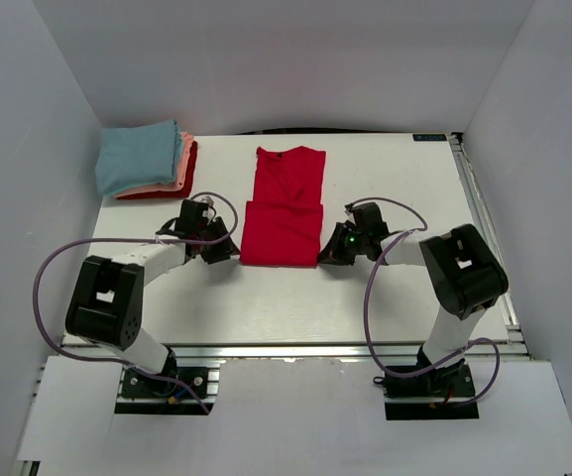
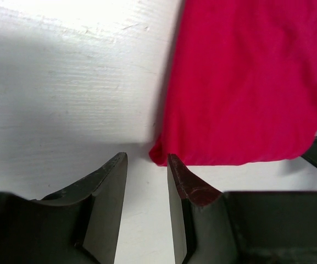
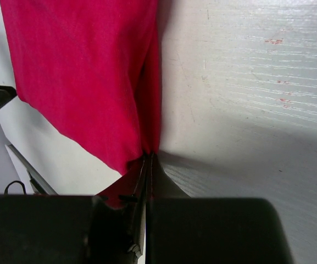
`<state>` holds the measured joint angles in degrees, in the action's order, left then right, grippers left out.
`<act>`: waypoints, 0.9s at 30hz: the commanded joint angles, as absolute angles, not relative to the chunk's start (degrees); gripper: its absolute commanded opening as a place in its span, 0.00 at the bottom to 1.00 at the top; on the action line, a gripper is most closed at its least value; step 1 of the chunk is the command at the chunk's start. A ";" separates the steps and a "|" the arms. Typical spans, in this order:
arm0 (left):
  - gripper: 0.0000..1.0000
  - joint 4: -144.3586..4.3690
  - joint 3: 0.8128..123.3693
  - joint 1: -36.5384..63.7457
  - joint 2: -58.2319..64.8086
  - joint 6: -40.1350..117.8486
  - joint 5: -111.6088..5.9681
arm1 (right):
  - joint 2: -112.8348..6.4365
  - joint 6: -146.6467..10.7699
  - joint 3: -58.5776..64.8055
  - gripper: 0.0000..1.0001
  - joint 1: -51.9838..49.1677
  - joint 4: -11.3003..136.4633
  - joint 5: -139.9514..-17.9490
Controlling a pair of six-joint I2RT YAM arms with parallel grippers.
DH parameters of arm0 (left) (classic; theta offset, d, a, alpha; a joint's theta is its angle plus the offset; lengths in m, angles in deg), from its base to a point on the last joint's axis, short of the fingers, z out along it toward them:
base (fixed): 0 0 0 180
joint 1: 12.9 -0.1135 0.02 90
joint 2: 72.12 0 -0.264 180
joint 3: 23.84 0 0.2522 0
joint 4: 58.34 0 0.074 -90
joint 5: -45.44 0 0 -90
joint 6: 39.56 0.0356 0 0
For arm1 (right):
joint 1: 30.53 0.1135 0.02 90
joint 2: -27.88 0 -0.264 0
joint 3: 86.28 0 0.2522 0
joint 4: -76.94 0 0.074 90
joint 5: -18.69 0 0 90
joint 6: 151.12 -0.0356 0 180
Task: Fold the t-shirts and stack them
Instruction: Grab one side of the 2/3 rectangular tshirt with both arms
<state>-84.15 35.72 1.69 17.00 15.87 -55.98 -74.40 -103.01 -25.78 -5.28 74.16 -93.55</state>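
A bright red t-shirt [image 1: 284,208] lies on the white table, folded lengthwise, its near half doubled over. My left gripper [image 1: 218,248] is open at the shirt's near left corner [image 2: 161,155]; the corner lies just ahead of the fingertips, with nothing between the jaws. My right gripper [image 1: 331,250] is shut on the shirt's near right corner [image 3: 142,148]. A stack of folded shirts sits at the back left: light blue [image 1: 139,157] on top, salmon-pink [image 1: 184,164] under it, red [image 1: 181,178] at the bottom.
White enclosure walls [image 1: 28,149] close in the table on the left, back and right. A metal rail [image 1: 484,213] runs along the table's right edge. Purple cables [image 1: 53,263] loop from both arms.
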 commanded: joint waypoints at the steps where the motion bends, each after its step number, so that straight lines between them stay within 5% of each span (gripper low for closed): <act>1: 0.46 -81.86 35.71 1.69 13.75 14.32 -57.74 | -74.34 -103.31 -24.88 0.00 -5.05 75.92 -92.93; 22: 0.45 -77.90 32.64 3.10 19.47 13.26 -60.20 | -75.13 -104.10 -24.27 0.00 -4.87 76.62 -93.90; 23: 0.40 -77.46 32.55 3.19 19.46 13.08 -60.20 | -75.13 -104.02 -24.36 0.00 -4.87 76.62 -93.81; 26: 0.00 -77.81 32.46 3.45 19.55 13.26 -59.24 | -75.21 -103.93 -24.62 0.00 -4.87 76.54 -93.90; 27: 0.00 -78.16 32.55 3.45 19.47 13.43 -58.19 | -75.13 -103.93 -24.97 0.00 -4.87 76.45 -93.98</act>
<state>-77.70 32.49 3.07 19.71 12.59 -59.91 -74.62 -103.62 -25.78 -5.26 74.95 -93.64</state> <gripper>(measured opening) 0.041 0.005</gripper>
